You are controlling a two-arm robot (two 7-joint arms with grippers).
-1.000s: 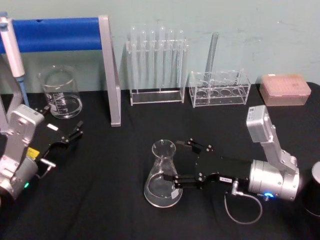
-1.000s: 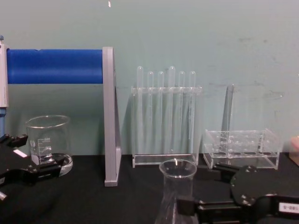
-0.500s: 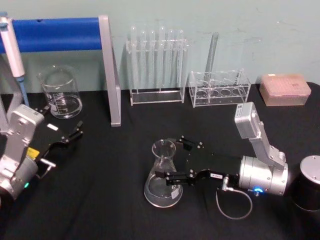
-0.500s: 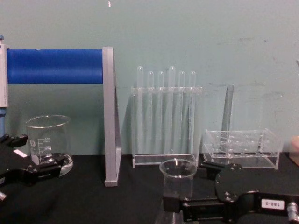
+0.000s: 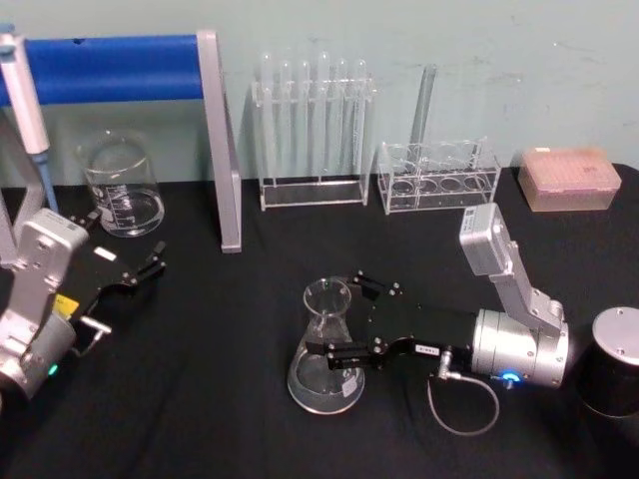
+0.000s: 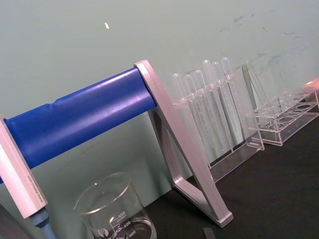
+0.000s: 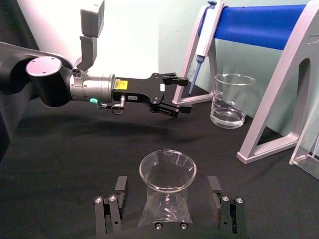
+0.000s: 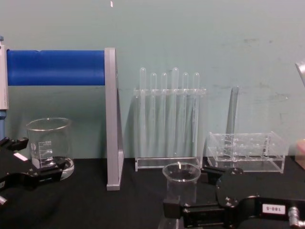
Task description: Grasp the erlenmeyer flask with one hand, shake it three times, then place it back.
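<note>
Head view: right gripper (image 5: pixel 339 317) lies low, jaws apart astride the flask (image 5: pixel 321 377), which stands upright on the tabletop (image 5: pixel 220 399). Left gripper (image 5: pixel 140 271) idles at the tabletop's left, jaws apart. Right wrist view: gaps both sides of the neck, lined up for a squeeze. Chest view: probably no contact, hard to judge.

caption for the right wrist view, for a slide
Right gripper with open fingers straddling the erlenmeyer flask; left gripper idle beyond, near the beaker.
</note>
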